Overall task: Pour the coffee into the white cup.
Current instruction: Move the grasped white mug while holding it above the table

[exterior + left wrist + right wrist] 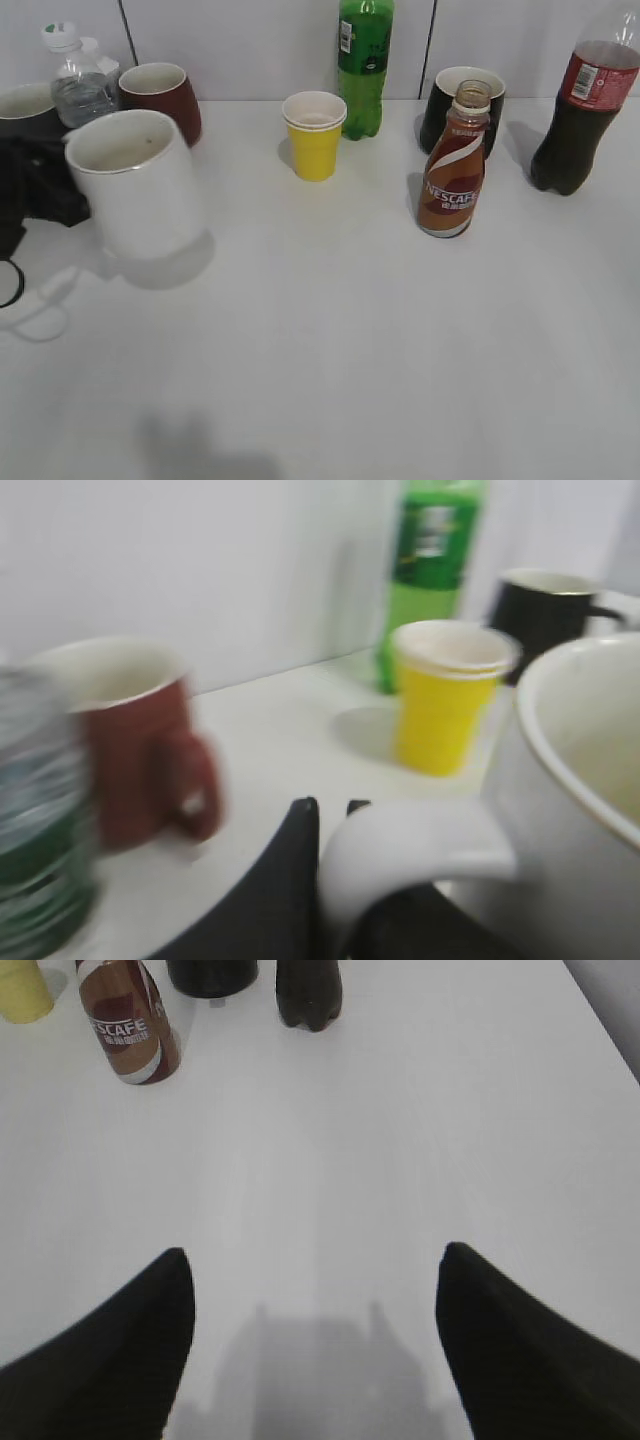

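Note:
The coffee bottle [452, 170], with a brown-and-white NESCAFE label and no cap, stands upright at the right middle of the table; it also shows in the right wrist view [128, 1030]. The white cup [135, 180] is at the left, held a little above the table. My left gripper [332, 806] is shut on the cup's handle [410, 855]; the arm [35, 185] is partly hidden behind the cup. My right gripper [312, 1260] is open and empty above bare table, nearer the front than the coffee; it does not show in the exterior view.
Along the back stand a water bottle [78, 82], a dark red mug [160, 98], a yellow paper cup [314, 135], a green soda bottle [364, 65], a black mug [462, 105] and a cola bottle [585, 105]. A white wall rises behind them.

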